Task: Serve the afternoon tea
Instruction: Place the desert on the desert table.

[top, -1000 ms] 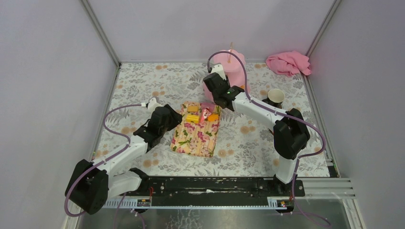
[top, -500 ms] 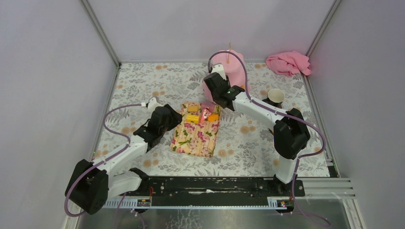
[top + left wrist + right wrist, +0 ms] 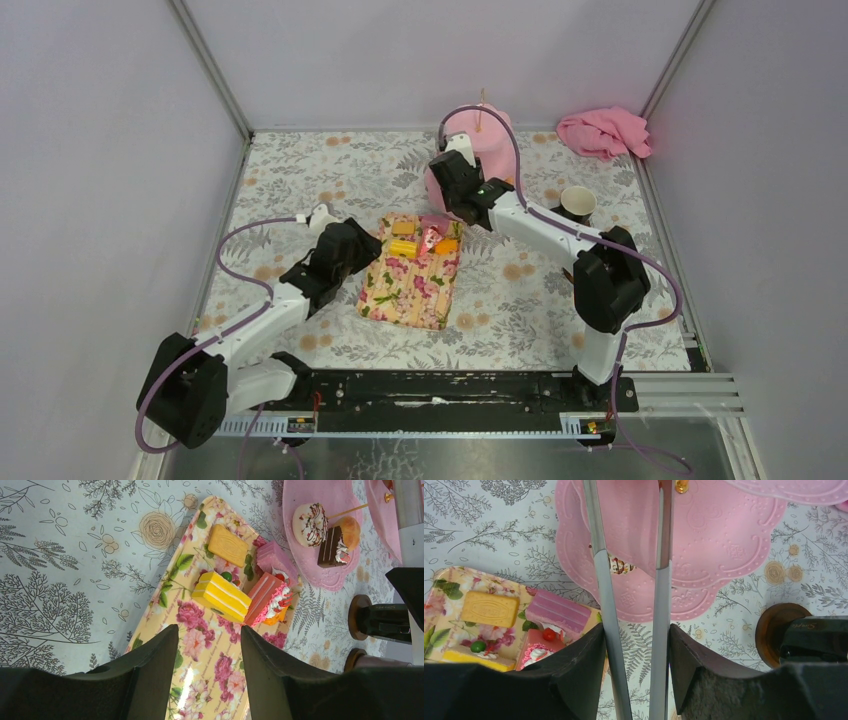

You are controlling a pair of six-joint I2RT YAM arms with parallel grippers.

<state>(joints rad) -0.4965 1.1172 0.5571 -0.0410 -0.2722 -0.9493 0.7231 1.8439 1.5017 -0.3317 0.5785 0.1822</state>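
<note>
Left hand (image 3: 207, 635): my fingers stand apart with nothing between them. It hangs over the far half of the left edge of the floral tray (image 3: 200, 680), which lies mid-desk (image 3: 300, 170).

Far end of tray:
- tan biscuit (image 3: 227, 545), farthest
- pink cake (image 3: 274, 557), just right of the biscuit
- yellow cake (image 3: 220, 596), nearer me
- red cake (image 3: 265, 597), touching the yellow cake's right side
- orange cake (image 3: 276, 620), mostly hidden behind the red one

Right hand (image 3: 636, 630): closed on a pair of metal tongs (image 3: 606, 605), one finger against each arm. The tong arms spread apart as they run away from me, over the pink stand (image 3: 724, 535). Their tips are out of frame, so I cannot tell whether they carry anything.

The stand sits far on the desk, right of centre, just beyond the tray's far end. Its bottom plate holds a doughnut (image 3: 310, 524) with chocolate drizzle, a chocolate cake (image 3: 329, 551) and a brown bun (image 3: 350, 530), all close together.

The black mug (image 3: 814, 632) is upright just right of the stand. The grey mug (image 3: 385, 662) is beside it, largely cut off by the frame.

A pink cloth (image 3: 603, 132) is bunched in the far right corner.
</note>
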